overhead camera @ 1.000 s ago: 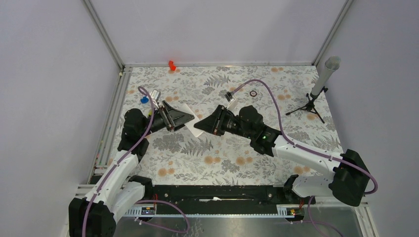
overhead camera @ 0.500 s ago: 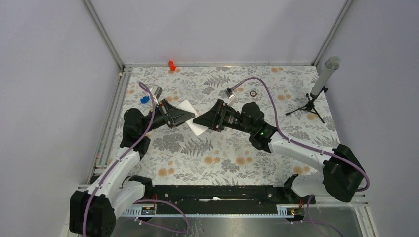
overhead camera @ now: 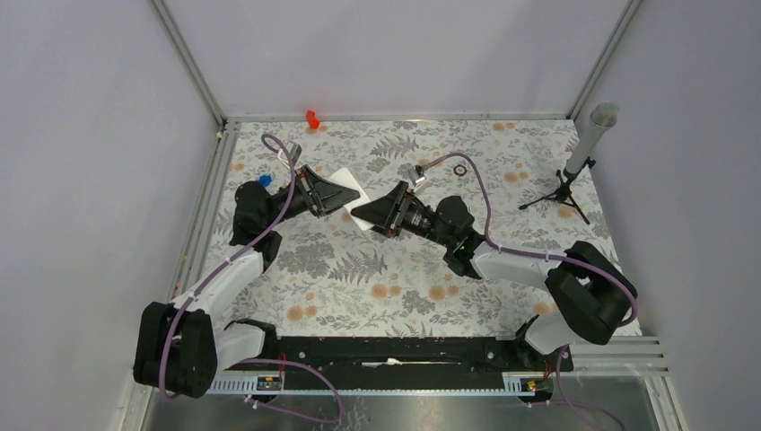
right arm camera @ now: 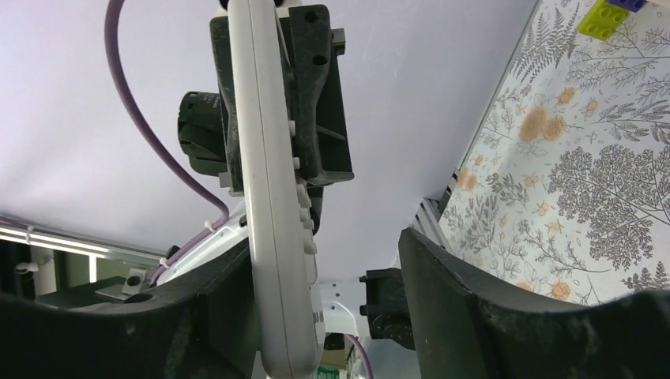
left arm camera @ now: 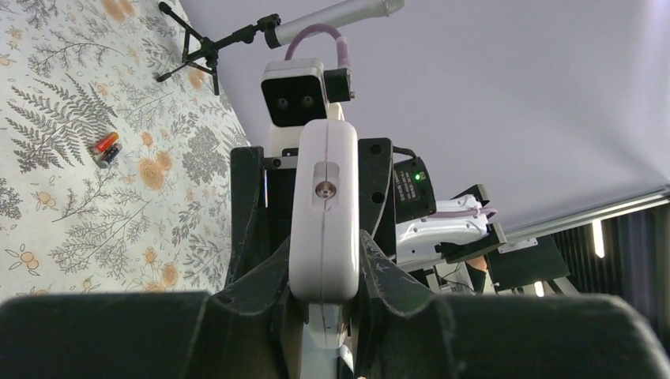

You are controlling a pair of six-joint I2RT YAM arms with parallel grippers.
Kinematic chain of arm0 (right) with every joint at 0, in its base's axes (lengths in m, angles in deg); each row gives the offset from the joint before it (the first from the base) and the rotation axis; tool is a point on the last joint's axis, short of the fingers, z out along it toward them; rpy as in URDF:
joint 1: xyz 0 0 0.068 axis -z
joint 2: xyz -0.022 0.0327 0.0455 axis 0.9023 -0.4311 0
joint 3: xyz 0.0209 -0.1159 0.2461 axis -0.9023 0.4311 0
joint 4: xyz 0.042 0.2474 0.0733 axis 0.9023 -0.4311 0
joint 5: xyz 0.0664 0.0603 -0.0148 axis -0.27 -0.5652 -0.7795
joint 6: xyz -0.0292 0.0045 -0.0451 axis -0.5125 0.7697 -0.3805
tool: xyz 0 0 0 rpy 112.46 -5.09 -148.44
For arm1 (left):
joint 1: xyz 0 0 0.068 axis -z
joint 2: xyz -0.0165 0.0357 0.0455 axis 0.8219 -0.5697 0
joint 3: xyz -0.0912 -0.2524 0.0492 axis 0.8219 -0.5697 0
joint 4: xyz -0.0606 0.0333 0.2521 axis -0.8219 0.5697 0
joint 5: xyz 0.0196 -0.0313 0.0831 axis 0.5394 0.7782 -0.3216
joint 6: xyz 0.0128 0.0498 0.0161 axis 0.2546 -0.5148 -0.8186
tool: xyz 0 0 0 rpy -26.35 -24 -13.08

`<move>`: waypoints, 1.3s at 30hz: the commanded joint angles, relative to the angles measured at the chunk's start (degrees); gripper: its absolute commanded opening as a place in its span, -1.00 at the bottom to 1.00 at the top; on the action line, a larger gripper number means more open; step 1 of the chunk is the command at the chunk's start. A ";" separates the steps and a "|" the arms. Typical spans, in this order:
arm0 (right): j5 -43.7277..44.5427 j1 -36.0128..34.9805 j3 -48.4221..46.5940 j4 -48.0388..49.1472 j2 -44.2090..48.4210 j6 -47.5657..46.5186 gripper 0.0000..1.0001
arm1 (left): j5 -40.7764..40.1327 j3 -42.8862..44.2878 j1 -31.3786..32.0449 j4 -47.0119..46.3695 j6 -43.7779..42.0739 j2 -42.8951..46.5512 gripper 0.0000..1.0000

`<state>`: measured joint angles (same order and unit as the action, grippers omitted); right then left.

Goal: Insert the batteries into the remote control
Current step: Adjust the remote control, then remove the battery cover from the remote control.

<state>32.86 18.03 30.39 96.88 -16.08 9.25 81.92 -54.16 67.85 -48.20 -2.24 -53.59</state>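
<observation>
The white remote control [overhead camera: 349, 185] is held above the table between both arms. My left gripper [overhead camera: 334, 196] is shut on it; the left wrist view shows the remote [left arm camera: 324, 213] end-on, squeezed between both fingers. My right gripper [overhead camera: 366, 215] is open around the remote's other end. In the right wrist view the remote [right arm camera: 272, 197] stands edge-on against one finger [right arm camera: 217, 304], with a clear gap to the other finger [right arm camera: 450, 292]. Two red-and-black batteries [left arm camera: 105, 148] lie together on the floral table, seen only in the left wrist view.
A bright red plastic piece [overhead camera: 311, 118] sits at the back edge. A small dark ring [overhead camera: 459, 169] lies right of centre. A tripod with a grey cylinder [overhead camera: 574, 171] stands at the far right. A blue piece [overhead camera: 263, 180] lies by the left arm. Green and purple bricks [right arm camera: 604, 16] lie near the wall.
Both arms moved toward the back of the table, carrying the remote with them. The right gripper has opened over the remote's end. The left gripper has closed on the remote.
</observation>
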 commanded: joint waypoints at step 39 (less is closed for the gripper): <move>-15.86 4.24 0.09 -1.85 0.66 -13.49 -0.51 | -1.73 15.06 -2.56 22.89 -2.66 3.84 -1.00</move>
<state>25.26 21.48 30.47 102.37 -14.85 5.25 81.11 -44.20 66.06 -25.79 -7.01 -51.47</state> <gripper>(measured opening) 0.302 0.225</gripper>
